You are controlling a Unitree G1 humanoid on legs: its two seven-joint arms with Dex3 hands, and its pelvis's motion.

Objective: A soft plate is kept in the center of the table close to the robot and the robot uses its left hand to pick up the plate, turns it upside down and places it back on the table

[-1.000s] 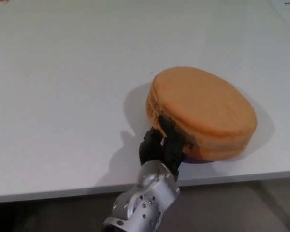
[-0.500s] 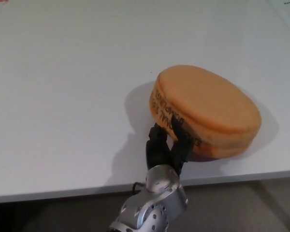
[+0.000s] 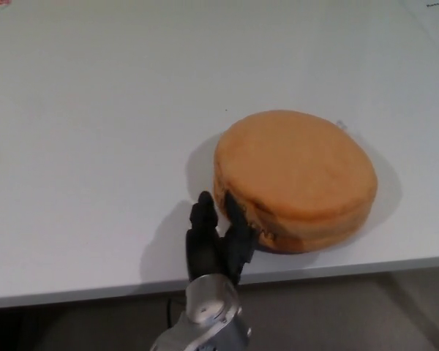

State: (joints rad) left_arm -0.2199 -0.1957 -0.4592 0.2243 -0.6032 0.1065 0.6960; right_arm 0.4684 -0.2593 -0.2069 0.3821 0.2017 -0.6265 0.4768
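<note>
Lowered flat onto the table (image 3: 95, 146), one orange plate (image 3: 296, 175) lies beside the spread left robot hand (image 3: 216, 238).

white table (image 3: 95, 110), dark floor (image 3: 351, 314) below its edge

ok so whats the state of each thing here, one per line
plate: lying flat on the table, near its front edge, smooth orange side up
left hand: open, fingers apart beside the plate's near-left rim, holding nothing
table: white, bearing the plate
right hand: not in view

One plate (image 3: 296, 175), one hand (image 3: 216, 241)
</note>
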